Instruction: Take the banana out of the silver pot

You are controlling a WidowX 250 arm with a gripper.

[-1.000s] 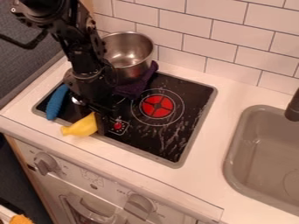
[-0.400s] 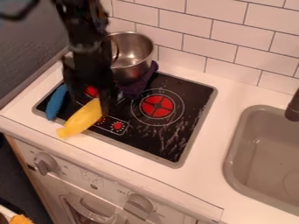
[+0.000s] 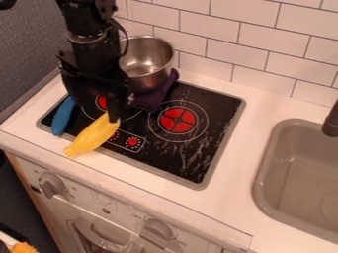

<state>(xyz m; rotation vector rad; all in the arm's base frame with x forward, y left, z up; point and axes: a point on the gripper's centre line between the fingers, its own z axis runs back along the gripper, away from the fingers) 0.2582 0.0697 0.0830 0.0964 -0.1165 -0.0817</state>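
Gripper (image 3: pixel 114 112) seemingly higher, banana (image 3: pixel 94 135) — across cooktop edge (image 3: pixel 158 173)

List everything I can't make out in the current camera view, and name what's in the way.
Camera view, now:
- Silver pot: left side, behind the arm.
- Banana: upper tip, at the arm's dark lower end.
- Blue object: upper end, same cover.
- Sink and faucet: cut off by the right edge.
- Orange item: cut off by the bottom edge.

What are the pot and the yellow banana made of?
The pot looks like shiny metal, maybe steel, because its silvery inside has bright gleams. The banana is probably smooth plastic or rubber: its yellow is very even, like a toy's, but I can't be sure.
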